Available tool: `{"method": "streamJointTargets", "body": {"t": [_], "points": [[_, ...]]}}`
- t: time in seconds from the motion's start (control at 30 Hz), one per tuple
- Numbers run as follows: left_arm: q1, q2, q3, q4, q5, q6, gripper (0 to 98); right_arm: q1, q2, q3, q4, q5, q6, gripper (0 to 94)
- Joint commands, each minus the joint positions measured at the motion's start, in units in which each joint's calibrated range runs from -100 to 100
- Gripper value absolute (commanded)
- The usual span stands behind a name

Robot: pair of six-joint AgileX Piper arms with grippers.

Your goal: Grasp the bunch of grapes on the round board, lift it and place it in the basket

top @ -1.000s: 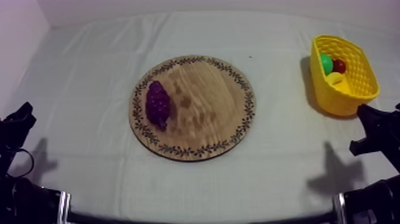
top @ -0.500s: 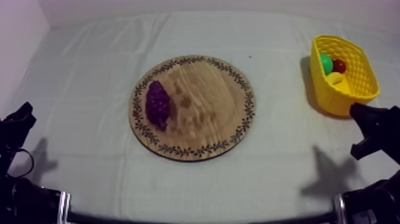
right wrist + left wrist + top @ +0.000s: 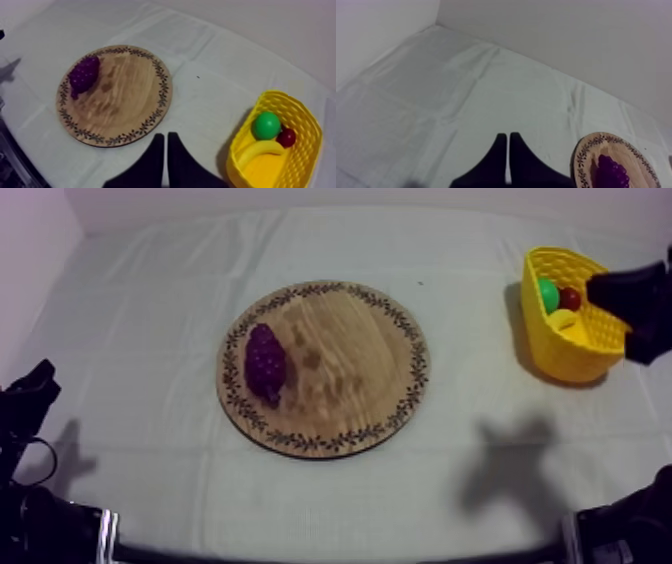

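Note:
The purple bunch of grapes (image 3: 265, 363) lies on the left part of the round wooden board (image 3: 345, 358) in the middle of the table. Over the yellow basket (image 3: 572, 338) at the far right hangs my right gripper (image 3: 625, 298). In the right wrist view its fingers (image 3: 166, 150) lie together, shut on nothing, high above the cloth between the board (image 3: 125, 92) with the grapes (image 3: 84, 75) and the basket (image 3: 295, 170). My left gripper (image 3: 30, 393) sits low at the left edge, shut (image 3: 508, 147), with the grapes (image 3: 612, 172) off to its side.
The basket holds a round green fruit (image 3: 266, 125), a small red fruit (image 3: 286, 137) and a banana (image 3: 262, 148). The right arm's shadow (image 3: 510, 458) falls on the cloth in front of the basket. Walls border the table at the back and left.
My right arm has risen from the lower right edge to the basket's right side, and its shadow has slid left. The grapes, board and left arm have not moved.

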Motion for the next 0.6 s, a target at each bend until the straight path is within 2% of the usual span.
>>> {"method": "streamJointTargets", "body": {"t": [0.0, 0.3, 0.57], "points": [[0.0, 0.0, 0.0, 0.01, 0.0, 0.0, 0.0, -2.1, 9.3, -15.0, 0.8, 7.6, -0.5, 0.5], [0.0, 0.0, 0.0, 0.01, 0.0, 0.0, 0.0, -4.3, 27.0, -34.5, 0.7, 20.1, -1.6, 0.5], [0.0, 0.0, 0.0, 0.01, 0.0, 0.0, 0.0, -5.2, 42.3, -47.2, -1.1, 24.2, -4.6, 0.5]]}}
